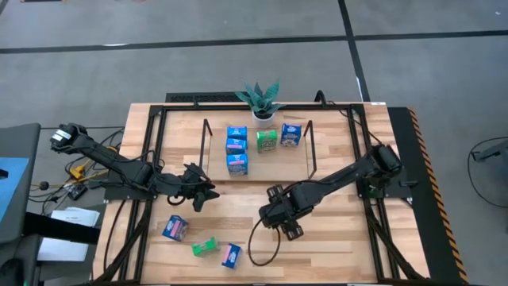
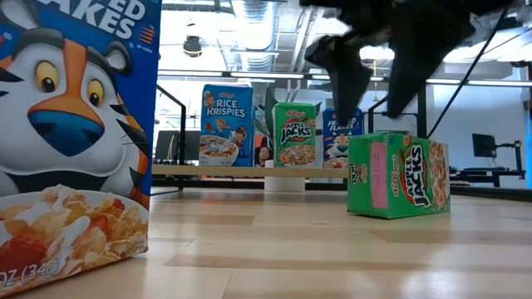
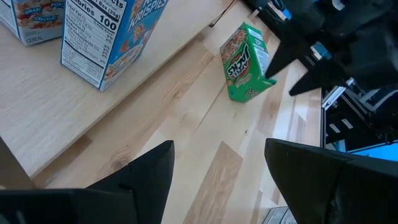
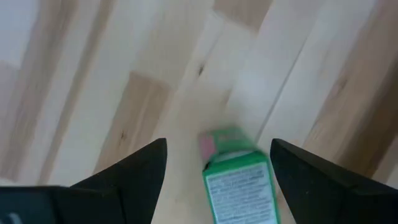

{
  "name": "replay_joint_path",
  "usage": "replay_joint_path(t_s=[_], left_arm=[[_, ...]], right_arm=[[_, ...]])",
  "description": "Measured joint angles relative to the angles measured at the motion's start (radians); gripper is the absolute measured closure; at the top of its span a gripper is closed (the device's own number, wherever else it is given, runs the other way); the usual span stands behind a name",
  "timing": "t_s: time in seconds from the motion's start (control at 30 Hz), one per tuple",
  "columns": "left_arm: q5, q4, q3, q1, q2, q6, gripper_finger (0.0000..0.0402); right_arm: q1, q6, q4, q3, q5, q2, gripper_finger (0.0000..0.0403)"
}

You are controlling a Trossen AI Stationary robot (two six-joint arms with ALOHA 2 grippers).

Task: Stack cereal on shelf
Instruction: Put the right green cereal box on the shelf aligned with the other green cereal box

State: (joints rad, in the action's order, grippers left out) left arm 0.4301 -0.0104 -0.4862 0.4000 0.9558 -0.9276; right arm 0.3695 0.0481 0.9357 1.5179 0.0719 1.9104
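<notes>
My right gripper (image 1: 279, 216) is open and points down over a green cereal box (image 2: 399, 176) that lies on its side on the tabletop, in front of the shelf. In the right wrist view the box (image 4: 239, 180) lies between the spread fingers. In the low view the fingertips hang just above its top, apart from it. My left gripper (image 1: 202, 195) is open too, over bare wood left of the shelf's near edge. The shelf (image 1: 270, 167) carries several boxes standing on their bases: three blue (image 1: 236, 149) in a row, a green one (image 1: 267, 140) and another blue (image 1: 290, 133).
Two blue boxes (image 1: 175, 229) (image 1: 230, 254) and a green one (image 1: 205, 247) lie on the table near its front-left corner. A potted plant (image 1: 260, 102) stands behind the shelf. A black cable (image 1: 260, 242) loops on the wood below my right gripper. Black frame rails run along both table sides.
</notes>
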Motion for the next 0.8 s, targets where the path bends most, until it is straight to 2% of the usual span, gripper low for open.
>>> replay_joint_path(t_s=[0.43, 0.8], left_arm=[[0.001, 0.001, 0.000, 0.000, 0.000, -0.004, 0.0161], [0.003, 0.000, 0.000, 0.000, 0.000, -0.011, 0.0161]], right_arm=[[-0.025, 0.034, 0.005, 0.000, 0.002, 0.077, 0.0095], [-0.025, 0.039, 0.010, -0.002, 0.002, 0.075, 0.0144]])
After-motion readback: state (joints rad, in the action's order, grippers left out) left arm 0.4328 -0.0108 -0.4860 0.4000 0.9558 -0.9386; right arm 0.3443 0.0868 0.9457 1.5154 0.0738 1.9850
